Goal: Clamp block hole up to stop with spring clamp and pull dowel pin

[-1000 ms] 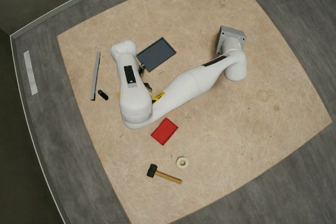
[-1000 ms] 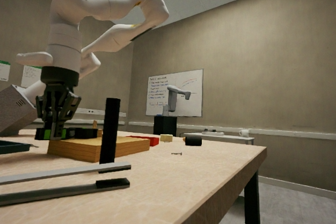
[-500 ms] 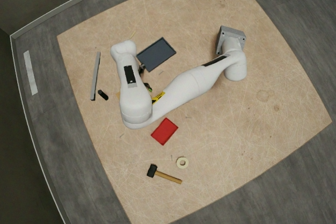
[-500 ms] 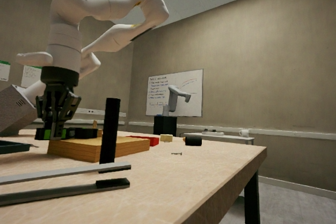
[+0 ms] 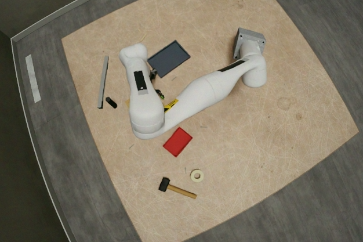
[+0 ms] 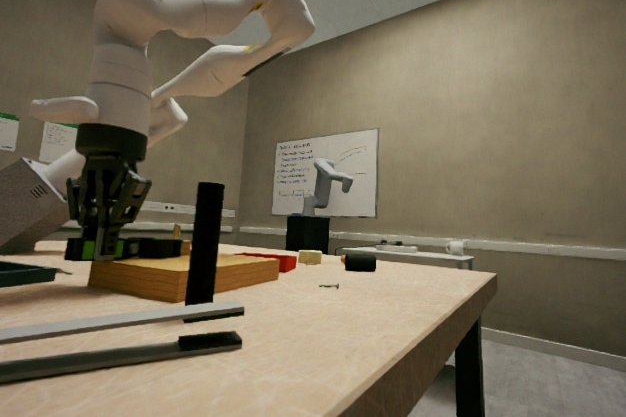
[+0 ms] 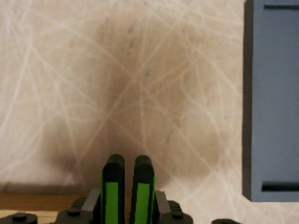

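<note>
Dark blue-grey, the shallow tray (image 5: 182, 48) (image 6: 30, 276) (image 7: 247, 96) was seen at the left of the exterior view, apart from the work. Next came the black-and-green spring clamp (image 5: 160, 94) (image 6: 161, 248) (image 7: 112, 196), its handles pinched together in the tool (image 6: 107, 250) (image 7: 127, 208), which was closed on them. The clamp was held level, its handle ends overhanging the yellow-brown wooden bench board (image 5: 127, 103) (image 6: 230, 269). A stiff spring was to be expected; near the handle ends less force would be needed, but the green faces might slip, so an even, centred squeeze was called for.

Farther right, the small wooden block (image 6: 186, 247) was partly hidden behind the clamp on the board, with the slim, pale wooden dowel pin (image 6: 176, 231) standing up near it. Whether the clamp's mouth spanned the block could not be told. The pin was judged light and stiff, snug in its hole, best gripped high and square, then twisted while being drawn straight up; tilted pulling might bind it.
</note>
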Controlling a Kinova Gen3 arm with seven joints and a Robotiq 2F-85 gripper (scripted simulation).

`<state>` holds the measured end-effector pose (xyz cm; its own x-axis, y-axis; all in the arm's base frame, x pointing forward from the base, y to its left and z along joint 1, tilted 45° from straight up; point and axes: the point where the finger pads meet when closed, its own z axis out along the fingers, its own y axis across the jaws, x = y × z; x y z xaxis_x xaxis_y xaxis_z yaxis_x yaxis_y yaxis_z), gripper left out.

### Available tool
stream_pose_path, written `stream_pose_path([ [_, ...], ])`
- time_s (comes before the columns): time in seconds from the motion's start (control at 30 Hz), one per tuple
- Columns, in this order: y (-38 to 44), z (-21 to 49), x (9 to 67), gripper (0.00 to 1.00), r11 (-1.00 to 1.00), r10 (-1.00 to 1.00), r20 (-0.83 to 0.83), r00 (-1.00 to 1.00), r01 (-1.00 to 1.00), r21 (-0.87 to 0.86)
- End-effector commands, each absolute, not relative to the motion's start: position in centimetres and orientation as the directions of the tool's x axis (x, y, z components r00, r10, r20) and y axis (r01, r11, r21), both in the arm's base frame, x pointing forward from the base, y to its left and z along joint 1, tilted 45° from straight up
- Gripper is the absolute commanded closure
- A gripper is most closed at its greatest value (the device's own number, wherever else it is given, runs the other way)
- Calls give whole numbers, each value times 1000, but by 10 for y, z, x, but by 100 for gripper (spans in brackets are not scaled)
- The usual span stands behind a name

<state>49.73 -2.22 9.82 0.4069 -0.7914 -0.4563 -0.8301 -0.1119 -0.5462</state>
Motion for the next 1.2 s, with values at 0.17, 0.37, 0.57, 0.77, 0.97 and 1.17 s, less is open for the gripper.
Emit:
stream_pose_path([
  [0.17,-23,99,497,64,-111,-792,-455,406,-830,-547],
  [0.37,-23,99,497,63,-111,-792,-455,406,-830,-547],
  [0.57,-23,99,497,61,-111,-792,-455,406,-830,-547],
  [0.77,-23,99,497,60,-111,-792,-455,406,-830,-547],
  [0.97,-23,99,497,59,-111,-792,-455,406,-830,-547],
  [1.17,-23,99,497,57,-111,-792,-455,406,-830,-547],
])
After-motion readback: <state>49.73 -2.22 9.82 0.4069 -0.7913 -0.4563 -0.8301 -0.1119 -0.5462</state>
